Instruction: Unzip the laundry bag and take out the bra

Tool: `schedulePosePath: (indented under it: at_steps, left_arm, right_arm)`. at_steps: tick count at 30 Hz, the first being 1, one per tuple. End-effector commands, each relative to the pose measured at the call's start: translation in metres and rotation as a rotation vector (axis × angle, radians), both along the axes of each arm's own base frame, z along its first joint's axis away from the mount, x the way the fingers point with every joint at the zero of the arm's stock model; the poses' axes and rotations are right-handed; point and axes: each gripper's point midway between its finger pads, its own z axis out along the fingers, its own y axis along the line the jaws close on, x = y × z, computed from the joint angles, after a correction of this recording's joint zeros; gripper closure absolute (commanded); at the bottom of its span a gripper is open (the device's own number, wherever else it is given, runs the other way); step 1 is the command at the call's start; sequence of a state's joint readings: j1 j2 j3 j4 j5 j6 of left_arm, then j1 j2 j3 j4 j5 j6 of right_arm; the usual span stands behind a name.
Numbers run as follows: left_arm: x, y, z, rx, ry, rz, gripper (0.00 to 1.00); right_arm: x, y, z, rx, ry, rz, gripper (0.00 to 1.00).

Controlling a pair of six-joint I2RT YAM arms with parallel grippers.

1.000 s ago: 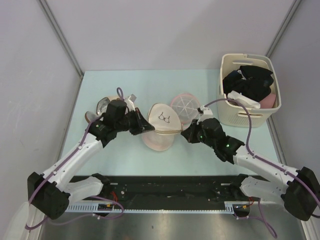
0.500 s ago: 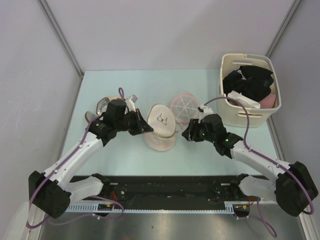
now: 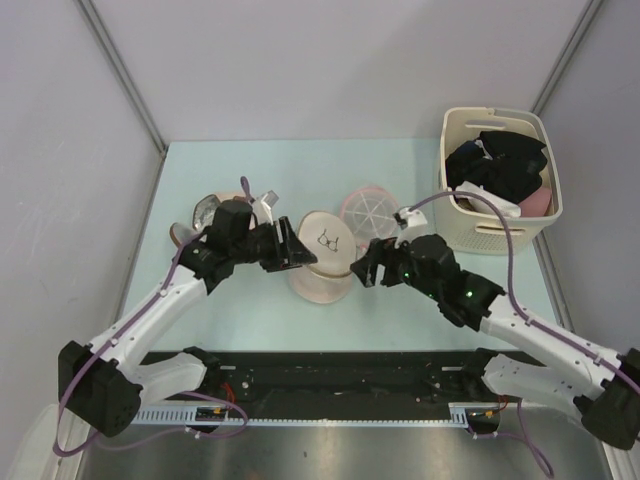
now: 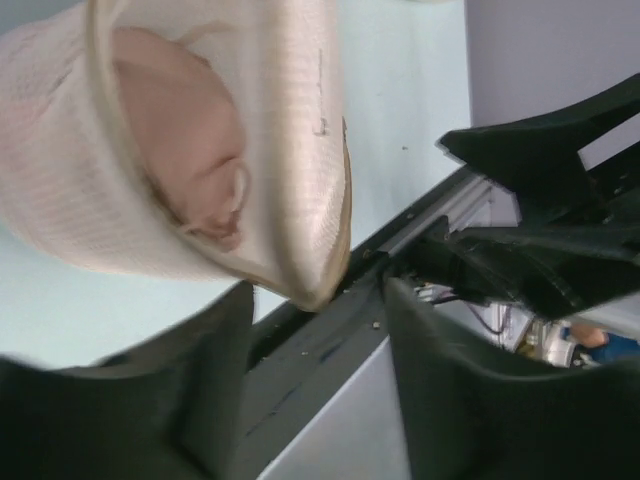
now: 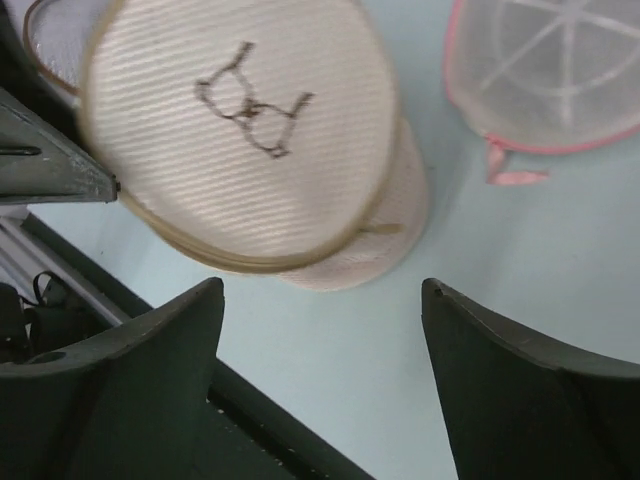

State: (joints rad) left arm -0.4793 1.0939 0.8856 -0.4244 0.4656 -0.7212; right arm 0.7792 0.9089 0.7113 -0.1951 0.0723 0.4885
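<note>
Bracketing the laundry bag at the centre of the table, the left gripper is seen at its 9 o'clock and the right gripper at its 3 o'clock. Both have fingers spread and nothing is held. The bag is tilted on edge, and its zip rim looks open. A pink mass, judged the bra, is seen through the open mouth. Risk: the light bag could be shoved or rolled if nudged, or mesh pinched instead of the zip pull, which cannot be located.
</note>
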Motion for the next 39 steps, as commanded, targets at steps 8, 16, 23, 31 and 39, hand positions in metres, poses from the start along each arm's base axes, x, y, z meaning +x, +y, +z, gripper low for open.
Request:
schedulePosePath:
  at_steps: [8, 16, 23, 31, 39]
  left_arm:
    - [0.002, 0.028, 0.04, 0.06, -0.167, 0.045, 0.0]
    - [0.004, 0.022, 0.017, 0.065, -0.068, 0.025, 0.0]
    - [0.007, 0.026, 0.012, 0.051, -0.024, 0.085, 0.0]
    - [0.002, 0.04, -0.006, -0.026, 0.064, 0.159, 0.0]
    - [-0.002, 0.039, -0.015, -0.052, 0.092, 0.147, 0.01]
  right_arm:
    - [0.006, 0.056, 0.008, -0.048, -0.024, -0.003, 0.07]
    - [-0.005, 0.075, 0.005, -0.142, -0.075, 0.018, 0.07]
    - [-0.01, 0.109, -0.013, -0.221, -0.056, 0.09, 0.09]
    - [0.003, 0.128, -0.074, -0.303, 0.037, 0.102, 0.1]
    - [0.019, 0.113, -0.077, -0.341, 0.021, 0.035, 0.39]
